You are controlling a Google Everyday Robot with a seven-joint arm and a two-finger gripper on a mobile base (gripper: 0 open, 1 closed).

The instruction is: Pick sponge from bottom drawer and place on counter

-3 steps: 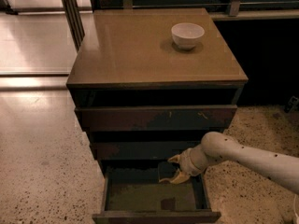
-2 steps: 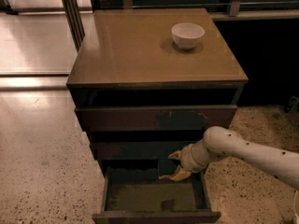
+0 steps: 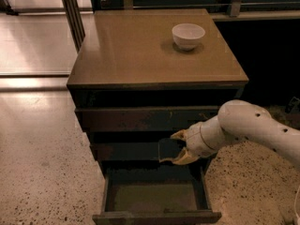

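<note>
Terrazzo floor [image 3: 37, 172] surrounds a dark drawer cabinet. The gripper [image 3: 174, 148] is clamped on the sponge [image 3: 167, 149], hanging just above the open bottom drawer [image 3: 154, 216], in front of the middle drawer [image 3: 126, 151]. I'd lift straight up, clear the counter [image 3: 140, 55] edge, then set down away from the white bowl [image 3: 188, 35]. Bottom drawer looks bare inside; can't tell what's in the bowl.

Three drawers [image 3: 140, 119], one counter [image 3: 136, 50], one white bowl [image 3: 188, 35], seemingly one sponge [image 3: 168, 149], one claw [image 3: 177, 148] above the bottom drawer [image 3: 154, 198].
</note>
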